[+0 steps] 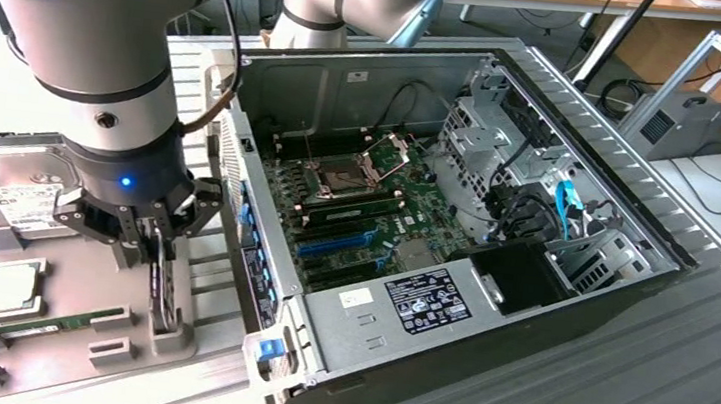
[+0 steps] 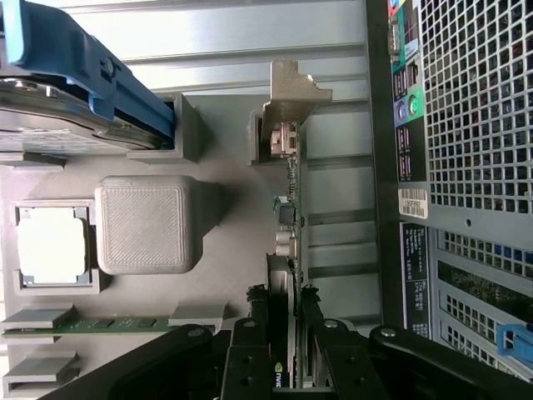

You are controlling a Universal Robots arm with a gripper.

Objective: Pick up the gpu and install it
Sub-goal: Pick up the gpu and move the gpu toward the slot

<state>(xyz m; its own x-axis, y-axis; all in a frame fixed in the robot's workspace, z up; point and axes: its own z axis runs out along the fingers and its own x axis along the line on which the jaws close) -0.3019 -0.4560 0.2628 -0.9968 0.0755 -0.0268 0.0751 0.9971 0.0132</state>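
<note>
The gpu (image 1: 165,292) stands on its edge in a slot of the grey holder tray (image 1: 62,367), to the exterior view's left of the open computer case (image 1: 466,223). In the wrist view the gpu (image 2: 287,208) is a thin card seen edge-on, with its silver bracket (image 2: 291,92) at the far end. My gripper (image 1: 152,241) is lowered straight over it. The black fingers (image 2: 250,342) sit on either side of the card's top edge, and the gripper (image 2: 283,337) is shut on it. The card still rests in its slot.
On the tray lie a silver hard drive (image 1: 20,191) in a blue caddy (image 2: 83,67), a CPU (image 1: 9,291) and a green RAM stick (image 1: 46,322). The motherboard's blue slots (image 1: 336,245) face up inside the case. The case's perforated rear panel (image 2: 475,167) is close beside the card.
</note>
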